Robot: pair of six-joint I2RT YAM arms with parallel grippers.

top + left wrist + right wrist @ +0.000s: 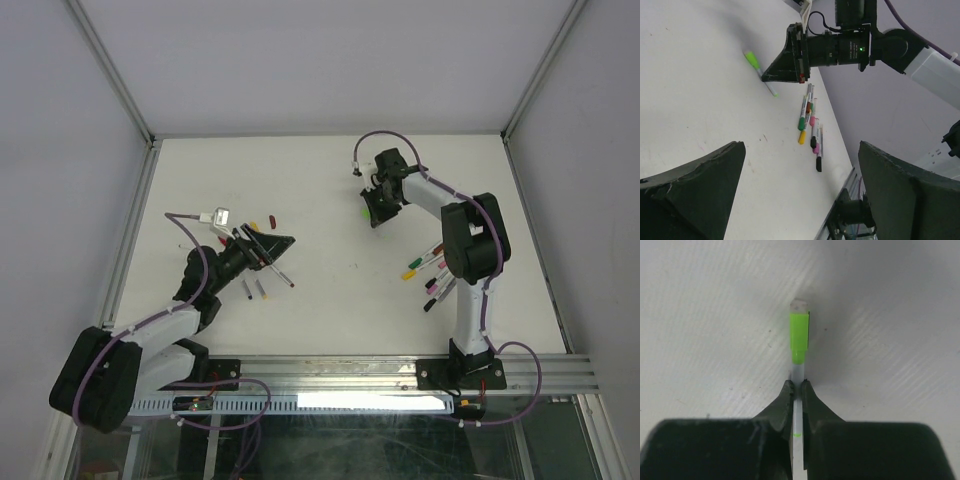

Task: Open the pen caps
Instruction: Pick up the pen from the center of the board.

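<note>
Nearest the bases, a cluster of capped pens (428, 272) lay beside the right arm, and bare pens (262, 288) lay by the left. The left gripper (801, 144) hung spread and empty, likely ready to pull. Farther out, the right gripper (796, 385) pinched a white barrel (798, 412), leaving its green cap (799, 337) sticking out for grabbing.

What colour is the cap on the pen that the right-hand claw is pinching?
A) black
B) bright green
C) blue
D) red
B: the right wrist view shows the right claw shut on a white pen whose cap is bright green.
</note>
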